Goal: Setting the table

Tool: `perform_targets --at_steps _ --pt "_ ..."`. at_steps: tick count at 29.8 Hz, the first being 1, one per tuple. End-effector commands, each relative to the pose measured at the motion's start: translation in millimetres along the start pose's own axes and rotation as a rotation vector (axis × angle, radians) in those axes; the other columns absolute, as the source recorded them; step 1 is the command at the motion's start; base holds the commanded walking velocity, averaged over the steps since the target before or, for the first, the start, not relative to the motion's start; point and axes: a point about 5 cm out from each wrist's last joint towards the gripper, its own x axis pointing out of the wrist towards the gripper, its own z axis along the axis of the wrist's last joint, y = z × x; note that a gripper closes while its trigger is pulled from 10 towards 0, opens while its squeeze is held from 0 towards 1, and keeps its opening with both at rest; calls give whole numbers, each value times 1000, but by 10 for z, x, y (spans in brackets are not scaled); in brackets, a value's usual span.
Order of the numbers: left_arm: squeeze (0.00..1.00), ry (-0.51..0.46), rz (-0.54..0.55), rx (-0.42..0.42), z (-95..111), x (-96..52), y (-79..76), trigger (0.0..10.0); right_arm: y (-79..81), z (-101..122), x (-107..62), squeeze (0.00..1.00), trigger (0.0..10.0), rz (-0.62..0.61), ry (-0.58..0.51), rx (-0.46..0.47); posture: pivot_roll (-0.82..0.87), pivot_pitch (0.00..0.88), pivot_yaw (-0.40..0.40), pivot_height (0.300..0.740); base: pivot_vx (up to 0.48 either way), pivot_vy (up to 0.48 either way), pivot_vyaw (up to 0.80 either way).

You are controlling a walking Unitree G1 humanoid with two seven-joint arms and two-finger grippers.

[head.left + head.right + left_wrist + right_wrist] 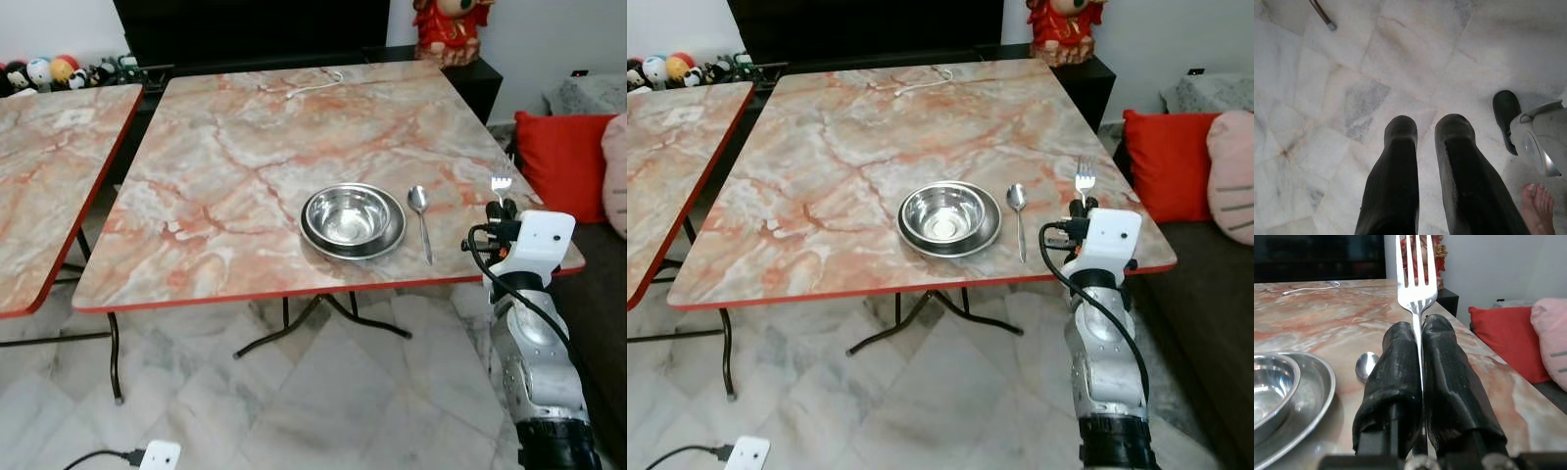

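A steel bowl (351, 215) sits in a steel plate (388, 243) near the front edge of the marble table (245, 147). A spoon (421, 217) lies just right of the plate. My right gripper (1082, 204) is shut on a silver fork (1415, 279), tines pointing away from me, held over the table's front right corner to the right of the spoon. In the right wrist view the fingers (1442, 362) clamp the fork's handle, with the spoon (1365, 365) and plate (1312, 396) beyond. My left gripper (1422, 128) hangs over the floor, fingers slightly apart, holding nothing.
A second marble table (49, 166) stands at the left. A white cable (309, 86) lies at the main table's far edge. A red cushion (563, 162) and sofa are at the right. The white camera housing on my left gripper is above the floor. A person's bare foot (1540, 205) shows beside my leg.
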Motion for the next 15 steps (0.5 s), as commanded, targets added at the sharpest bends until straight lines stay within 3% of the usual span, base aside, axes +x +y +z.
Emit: perform_targets --at_steps 1,12,15 --pt "0 13 4 -7 -34 -7 33 10000 26 29 17 0 10000 7 -1 9 -115 116 43 740 326 0 0" --pt "0 8 12 -12 -2 2 31 10000 73 28 50 0 10000 16 4 10 -106 126 38 740 325 0 0" --pt "0 5 18 -11 -2 1 37 10000 84 30 60 0 10000 17 4 12 -106 126 39 740 85 0 0"
